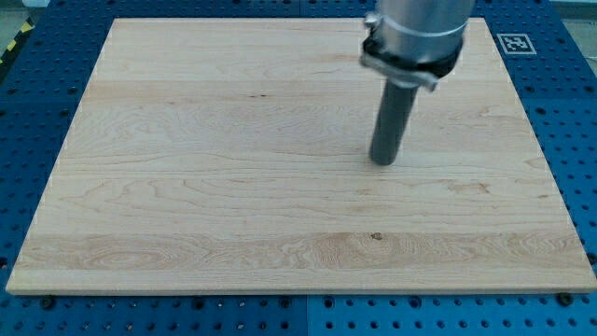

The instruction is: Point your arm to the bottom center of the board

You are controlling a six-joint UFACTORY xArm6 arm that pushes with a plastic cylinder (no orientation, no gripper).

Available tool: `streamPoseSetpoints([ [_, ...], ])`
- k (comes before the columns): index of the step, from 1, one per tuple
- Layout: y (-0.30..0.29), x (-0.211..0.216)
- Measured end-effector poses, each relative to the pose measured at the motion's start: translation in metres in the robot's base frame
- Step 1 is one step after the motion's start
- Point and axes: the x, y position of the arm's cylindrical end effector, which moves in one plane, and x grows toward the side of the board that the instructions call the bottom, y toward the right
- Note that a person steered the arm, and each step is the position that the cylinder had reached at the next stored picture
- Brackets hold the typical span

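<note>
A light wooden board (233,187) fills most of the view. No coloured blocks show on it. My arm comes down from the view's top right as a silver cylinder ending in a dark rod. My tip (383,162) is moving just over the board, right of the centre and about halfway between the view's top and bottom. The board's bottom edge lies well below the tip.
A blue perforated table (569,112) surrounds the board on all sides. A black-and-white marker tag (515,43) sits at the board's top right corner. Yellow-black tape shows at the view's top left.
</note>
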Motion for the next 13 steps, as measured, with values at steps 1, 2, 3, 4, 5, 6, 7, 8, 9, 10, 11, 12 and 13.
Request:
streamPoseSetpoints([
  [1, -0.048, 0.029],
  [2, -0.069, 0.010],
  [3, -0.069, -0.008],
  [4, -0.013, -0.043],
  [5, 0.002, -0.053],
  [6, 0.007, -0.107],
  [7, 0.038, -0.131],
  [8, 0.056, -0.158],
  [9, 0.056, -0.159],
  [10, 0.056, -0.159],
  [11, 0.032, -0.122],
  [12, -0.039, -0.067],
  [13, -0.136, -0.086],
])
